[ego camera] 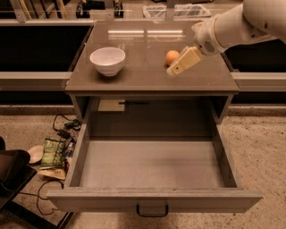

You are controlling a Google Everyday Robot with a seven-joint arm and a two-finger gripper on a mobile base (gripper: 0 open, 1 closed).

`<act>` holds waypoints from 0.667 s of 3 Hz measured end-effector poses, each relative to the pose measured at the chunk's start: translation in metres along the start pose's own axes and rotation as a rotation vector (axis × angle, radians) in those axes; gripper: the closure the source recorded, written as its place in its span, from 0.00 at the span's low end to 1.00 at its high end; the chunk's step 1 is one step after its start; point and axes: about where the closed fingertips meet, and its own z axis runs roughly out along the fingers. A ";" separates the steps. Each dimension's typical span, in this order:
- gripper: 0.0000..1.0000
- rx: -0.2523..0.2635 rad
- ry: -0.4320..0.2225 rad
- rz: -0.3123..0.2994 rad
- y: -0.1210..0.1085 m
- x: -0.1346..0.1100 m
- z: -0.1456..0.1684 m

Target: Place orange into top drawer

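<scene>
At far left, a dark object (11,176), cut off by the frame edge and not identifiable. Beside it, on the speckled floor (22,123), tangled black cables (62,129) and a green snack bag (53,152).

At centre, a glossy grey-brown counter (147,78) with light strips reflected near its back edge. Dark recesses behind pale ledges on either side.

On the left part of the counter, a white bowl (107,60), upright.

Below the counter, the top drawer (152,199), standing open toward the camera, with a flat grey floor, tall sides and a small dark handle (152,210) on the front.

In the shadowed cavity behind the drawer, a pale sheet (111,105), unreadable.

Right of the bowl and well apart from it, the orange (172,57), resting on the counter and outside the drawer.

Just right of the orange, the cream-coloured gripper (176,67), angled down and to the left, tip low over the counter just in front of the fruit. Contact between the two cannot be told, but the gripper is open and has hold of nothing.

Along the back edge, clear trays (174,10), cropped at the top.

At upper right, the white arm (241,24), running out of frame.
</scene>
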 end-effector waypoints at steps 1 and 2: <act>0.00 0.003 -0.007 0.009 -0.001 -0.003 0.003; 0.00 0.005 -0.015 0.016 -0.002 -0.002 0.005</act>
